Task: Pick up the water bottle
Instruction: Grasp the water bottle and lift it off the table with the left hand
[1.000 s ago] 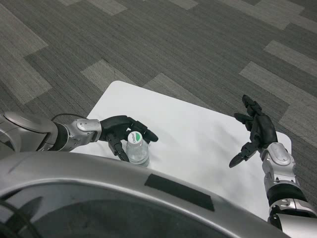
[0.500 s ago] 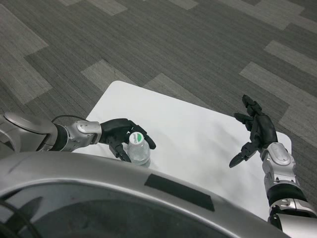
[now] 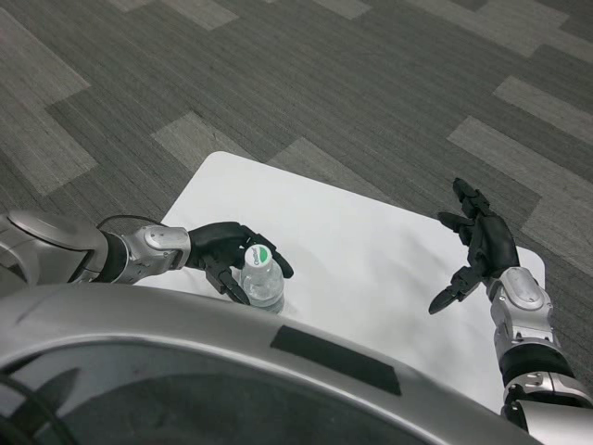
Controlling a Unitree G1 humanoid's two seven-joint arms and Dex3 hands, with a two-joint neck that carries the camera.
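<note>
The water bottle stood upright at the table's near edge, the left hand wrapped around it; the right hand (fingers spread, holding nothing) hung well apart.

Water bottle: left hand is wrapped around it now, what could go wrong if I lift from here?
The left hand grips the water bottle high, near its cap, so the body could swing or slip out. The bottle stands near the table edge closest to the robot; a dropped bottle may roll off. Its lower part is hidden, so whether the fingers have fully closed is uncertain.
</note>
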